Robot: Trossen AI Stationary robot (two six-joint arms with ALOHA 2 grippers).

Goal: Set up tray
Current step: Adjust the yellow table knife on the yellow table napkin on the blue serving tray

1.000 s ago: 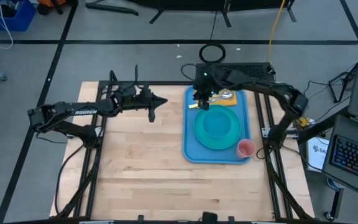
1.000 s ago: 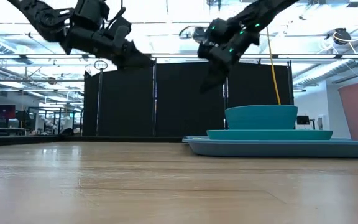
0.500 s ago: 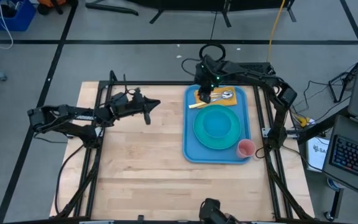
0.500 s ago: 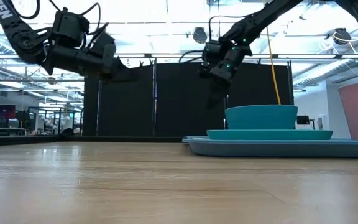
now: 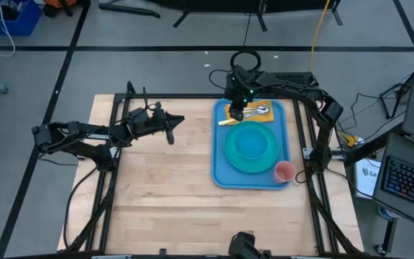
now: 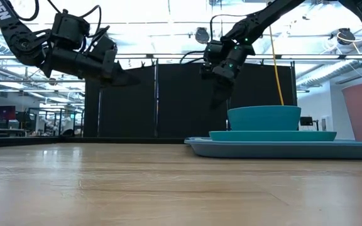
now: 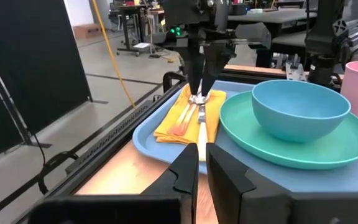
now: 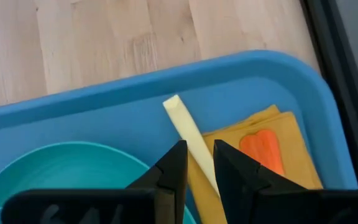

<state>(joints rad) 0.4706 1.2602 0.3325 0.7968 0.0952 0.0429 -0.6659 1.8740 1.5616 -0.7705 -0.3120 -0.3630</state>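
Wood tabletop [image 5: 171, 187] fills the centre of the high view, grey floor around it, black curtain behind in the low view. Blue tray [image 5: 221, 167] lies at centre-right of the high frame, along the table's right edge. On it: turquoise plate [image 5: 251, 146] w/ a turquoise bowl [image 6: 264, 117] on top, a pink cup [image 5: 284, 171] at the tray's lower-right corner, and a yellow-orange napkin [image 5: 244, 111] at its upper end. Utensils on the napkin: a cream-coloured handle [image 8: 189, 138], an orange piece [image 8: 261, 149], a metal spoon [image 5: 261, 110].

Right gripper [image 5: 238, 113] sits upper-centre in the high view, over the napkin, pointing down; fingers narrow, only a slim gap, tips right at the utensils in the left wrist view [image 7: 199, 94]. Can't tell if it grips any of them.

Left gripper [image 5: 172, 128] is left of centre in the high view, above bare wood, well apart from the tray, raised off the table at upper left of the low view. Fingers narrow, small gap, nothing between them.
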